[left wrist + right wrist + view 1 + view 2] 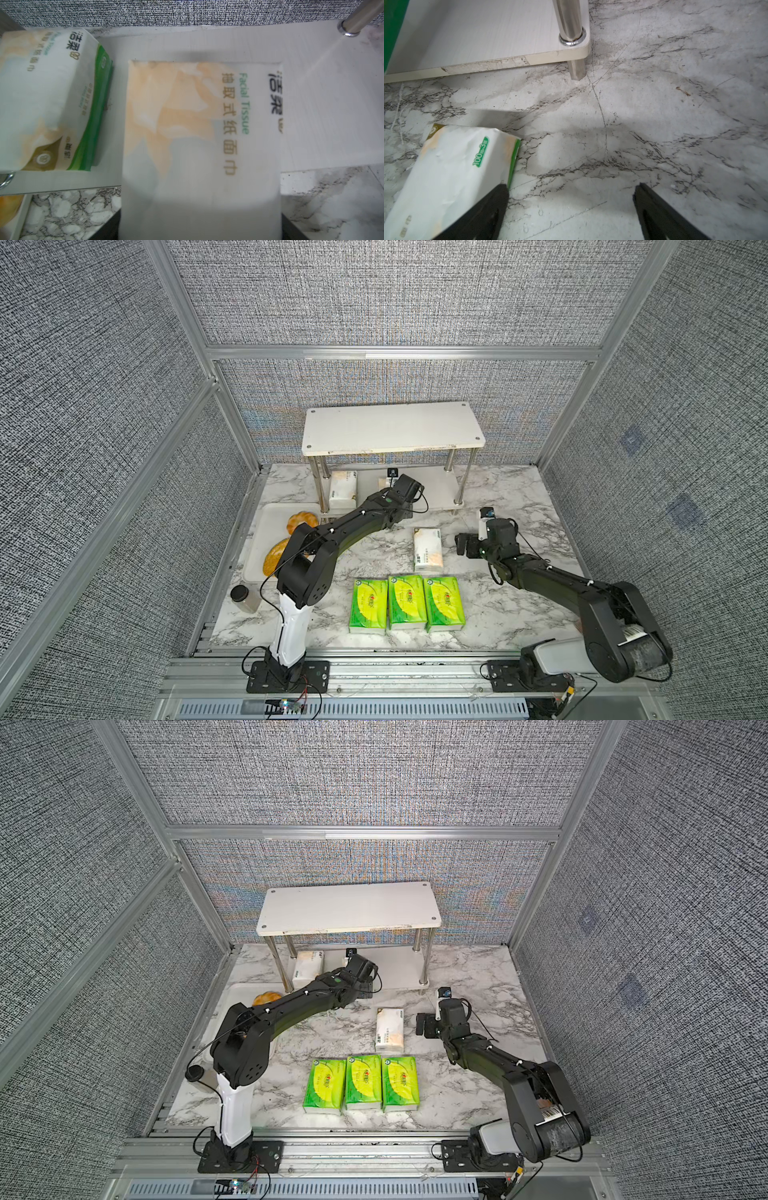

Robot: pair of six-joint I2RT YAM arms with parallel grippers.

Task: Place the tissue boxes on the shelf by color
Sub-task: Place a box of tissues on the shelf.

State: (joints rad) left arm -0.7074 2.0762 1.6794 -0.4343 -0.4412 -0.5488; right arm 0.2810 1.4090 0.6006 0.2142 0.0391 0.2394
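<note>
- plainly, the packs looked soft and light to us: slick film over tissue, apt to dent but not to break. we judged the long sides the best hold, across the narrow width near the middle.
- the left claw (395, 489) sat inside the shelf (390, 427), under its top. its jaws stood partway apart, clenched on the held pack (199, 135), which filled the gap between them.
- that pack lay over the front edge of the lower board (322, 104); we could not tell whether it rested there.
- the shelved pack (47, 93) lay on the same board, just beside it but apart.
- the right claw (572, 185) gaped wide and held nothing, above the table (498, 614). one finger (488, 214) overlapped the loose pack (446, 176); we could not tell whether they touched.
- three green packs (406, 603) lay side by side at the table's front.
</note>
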